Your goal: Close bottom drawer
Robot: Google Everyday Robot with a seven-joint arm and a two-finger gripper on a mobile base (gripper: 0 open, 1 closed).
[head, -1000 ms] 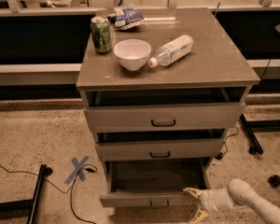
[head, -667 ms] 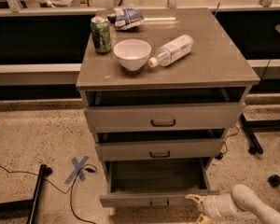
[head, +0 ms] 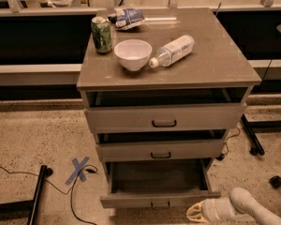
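The bottom drawer (head: 159, 198) is the lowest of three grey drawers and stands pulled well out, its shallow tray empty, with a small dark handle (head: 159, 204) on its low front panel. The middle drawer (head: 160, 150) and the top drawer (head: 165, 118) are each pulled out a little. My gripper (head: 195, 213) is at the bottom right, low by the floor, just below the bottom drawer's front right corner, pointing left. It holds nothing.
On the cabinet top (head: 215, 55) stand a green can (head: 101, 34), a white bowl (head: 133, 54), a lying plastic bottle (head: 173, 50) and a snack bag (head: 129, 18). A blue tape cross (head: 79, 169) and cables lie on the floor at left. Dark stand legs (head: 251, 137) are at right.
My gripper and arm have drawn back down and to the right, away from the drawer's front corner. The bottom drawer stands as far out as before.
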